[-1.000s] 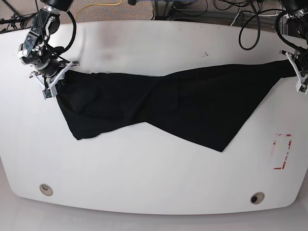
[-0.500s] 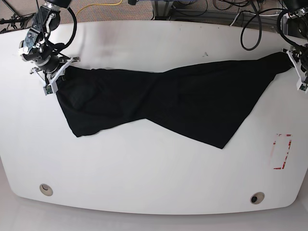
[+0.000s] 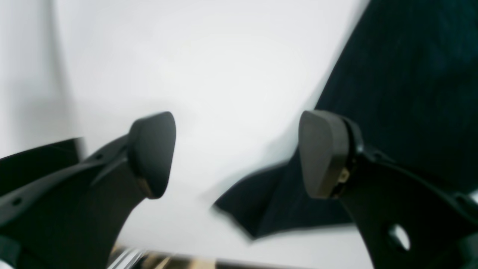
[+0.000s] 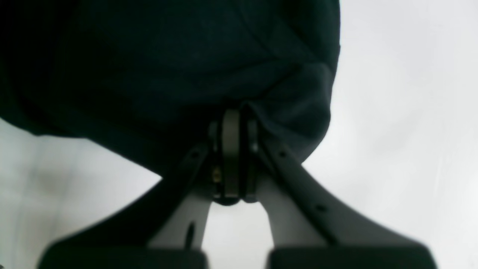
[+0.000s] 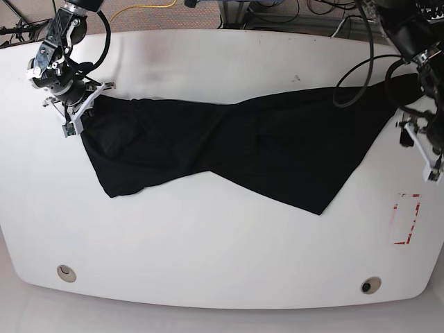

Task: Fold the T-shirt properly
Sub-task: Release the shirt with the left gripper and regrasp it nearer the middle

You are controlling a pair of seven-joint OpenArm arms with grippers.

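Since a second ago our left gripper [image 5: 421, 148] has let the T-shirt [image 5: 236, 149] corner go and dropped toward the near edge, jaws spread apart. The shirt lies twisted across the white surface [image 5: 208, 257]. Farther back, our right gripper [image 5: 78, 109] stays clamped on its other end.

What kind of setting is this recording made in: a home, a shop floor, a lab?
Most likely a robotics lab bench. A bare white table holds only the black T-shirt, an arm is mounted at each far corner, and loose cables lie on the floor behind it.
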